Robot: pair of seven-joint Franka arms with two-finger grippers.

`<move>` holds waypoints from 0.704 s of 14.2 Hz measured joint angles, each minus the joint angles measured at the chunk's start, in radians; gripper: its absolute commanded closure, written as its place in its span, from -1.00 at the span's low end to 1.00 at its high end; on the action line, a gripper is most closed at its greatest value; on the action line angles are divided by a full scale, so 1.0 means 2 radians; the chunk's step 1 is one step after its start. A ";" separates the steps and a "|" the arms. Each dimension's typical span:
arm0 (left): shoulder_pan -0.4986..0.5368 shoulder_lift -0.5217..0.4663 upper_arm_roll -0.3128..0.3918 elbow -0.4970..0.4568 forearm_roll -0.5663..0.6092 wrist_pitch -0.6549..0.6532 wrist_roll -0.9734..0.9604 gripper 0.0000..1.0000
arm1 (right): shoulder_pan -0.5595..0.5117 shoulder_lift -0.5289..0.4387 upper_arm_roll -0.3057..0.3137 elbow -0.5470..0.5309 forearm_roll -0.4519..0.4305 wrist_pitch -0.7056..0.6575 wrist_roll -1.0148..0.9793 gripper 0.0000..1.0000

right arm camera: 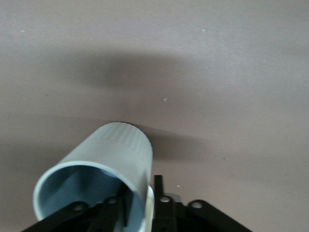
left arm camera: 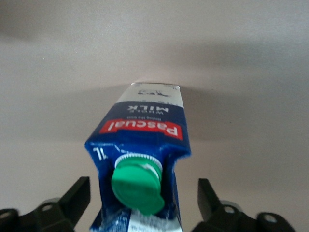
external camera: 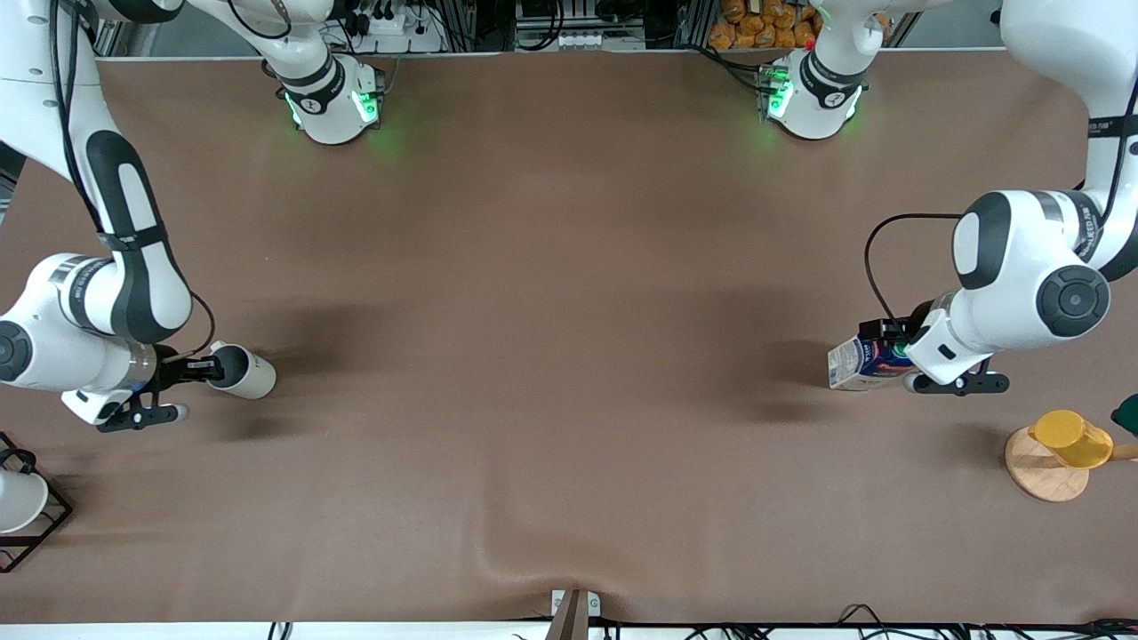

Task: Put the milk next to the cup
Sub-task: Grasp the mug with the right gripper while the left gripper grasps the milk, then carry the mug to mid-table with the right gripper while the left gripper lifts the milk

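Observation:
The milk [external camera: 861, 364] is a carton with a dark blue top, green cap and red label band, at the left arm's end of the table, and it stands upright. My left gripper [external camera: 893, 351] is open around its top. In the left wrist view the fingers [left arm camera: 77, 195] stand clear of the milk [left arm camera: 145, 130] on both sides. The cup [external camera: 244, 372], off-white with a grey inside, is at the right arm's end. My right gripper [external camera: 209, 366] is closing on its rim. In the right wrist view the gripper [right arm camera: 142, 191] straddles the wall of the cup [right arm camera: 116, 150], one finger inside.
A yellow cup [external camera: 1071, 438] on a wooden disc [external camera: 1038, 473] stands nearer the front camera than the milk. A white cup in a black wire rack [external camera: 36, 524] stands nearer the camera than the cup. The brown cloth [external camera: 569, 311] has a fold near the front edge.

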 measured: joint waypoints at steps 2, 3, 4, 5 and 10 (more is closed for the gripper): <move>-0.001 0.007 -0.001 0.001 0.003 0.010 0.000 1.00 | 0.005 -0.001 0.002 0.004 0.000 -0.010 0.009 1.00; -0.001 0.010 -0.001 0.004 0.005 0.013 0.000 1.00 | 0.009 -0.002 0.002 0.011 0.000 -0.019 0.016 1.00; -0.002 0.011 -0.001 0.009 0.005 0.015 0.001 1.00 | 0.013 -0.003 0.002 0.023 0.000 -0.038 0.030 1.00; -0.002 0.012 -0.001 0.013 0.006 0.016 0.002 1.00 | 0.020 -0.005 0.003 0.041 0.000 -0.073 0.056 1.00; -0.002 -0.008 -0.002 0.035 0.006 0.010 0.005 1.00 | 0.111 -0.030 0.008 0.123 0.008 -0.218 0.264 1.00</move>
